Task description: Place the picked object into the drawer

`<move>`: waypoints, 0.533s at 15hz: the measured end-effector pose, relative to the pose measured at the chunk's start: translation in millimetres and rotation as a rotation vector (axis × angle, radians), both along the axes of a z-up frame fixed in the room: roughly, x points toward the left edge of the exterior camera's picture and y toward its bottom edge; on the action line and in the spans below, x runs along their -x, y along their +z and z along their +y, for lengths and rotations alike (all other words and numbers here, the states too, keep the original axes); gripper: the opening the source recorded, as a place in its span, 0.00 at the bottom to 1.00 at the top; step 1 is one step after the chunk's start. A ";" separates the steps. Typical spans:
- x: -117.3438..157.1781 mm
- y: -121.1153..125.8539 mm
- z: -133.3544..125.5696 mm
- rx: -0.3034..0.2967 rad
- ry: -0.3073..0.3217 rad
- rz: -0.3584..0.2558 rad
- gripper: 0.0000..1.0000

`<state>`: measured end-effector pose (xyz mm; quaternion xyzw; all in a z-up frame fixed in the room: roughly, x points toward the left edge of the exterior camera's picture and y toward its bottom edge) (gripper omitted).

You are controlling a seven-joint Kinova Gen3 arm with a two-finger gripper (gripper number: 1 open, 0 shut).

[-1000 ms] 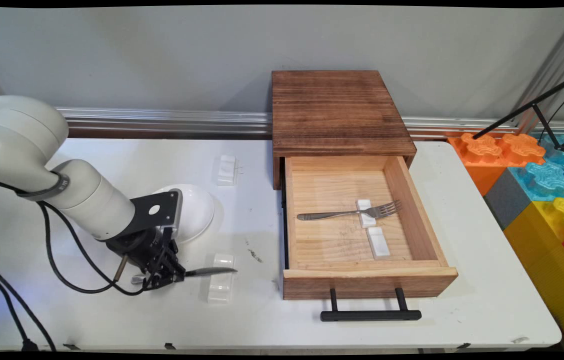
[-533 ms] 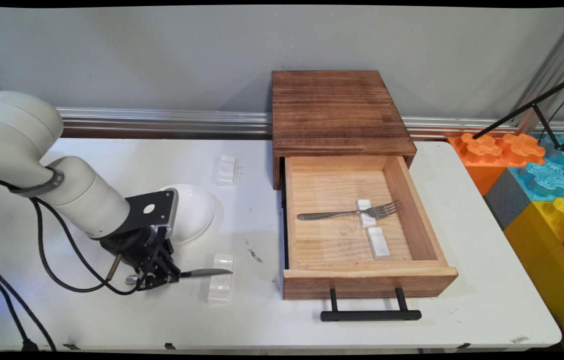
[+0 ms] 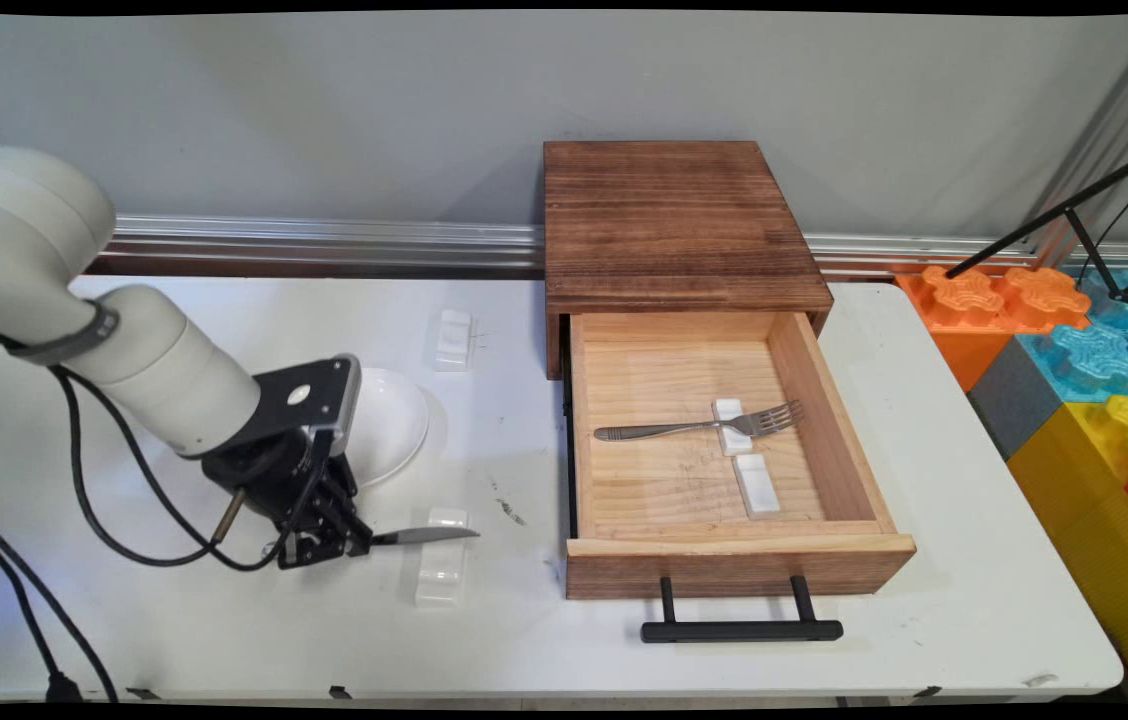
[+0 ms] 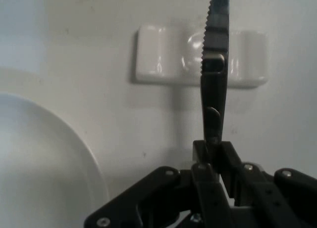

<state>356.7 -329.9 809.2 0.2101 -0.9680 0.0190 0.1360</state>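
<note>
Fingers (image 4: pixel 214 156) closed tight on the handle of a serrated knife (image 3: pixel 421 537), gripper (image 3: pixel 322 545) low over the counter (image 3: pixel 224 620). Blade points toward the open wooden drawer (image 3: pixel 734 560) and hangs just above a white ceramic cutlery rest (image 3: pixel 442 570), its tip past the rest's far end. White bowl (image 3: pixel 389 425) sits close behind the gripper. Second white rest (image 3: pixel 452 340) farther back. Inside the drawer, a fork (image 3: pixel 699 427) lies across one of two small white rests (image 3: pixel 756 484).

No legible text, labels, brand marks or numbers anywhere in either view, including on the arm, drawer and blocks.
</note>
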 end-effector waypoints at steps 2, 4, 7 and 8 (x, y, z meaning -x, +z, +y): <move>2.4 10.7 -4.9 0.004 -0.005 0.017 0.00; 5.3 23.3 -11.3 0.010 -0.010 0.035 0.00; 10.6 43.1 -21.6 0.016 -0.022 0.063 0.00; 13.8 53.5 -27.0 0.021 -0.028 0.079 0.00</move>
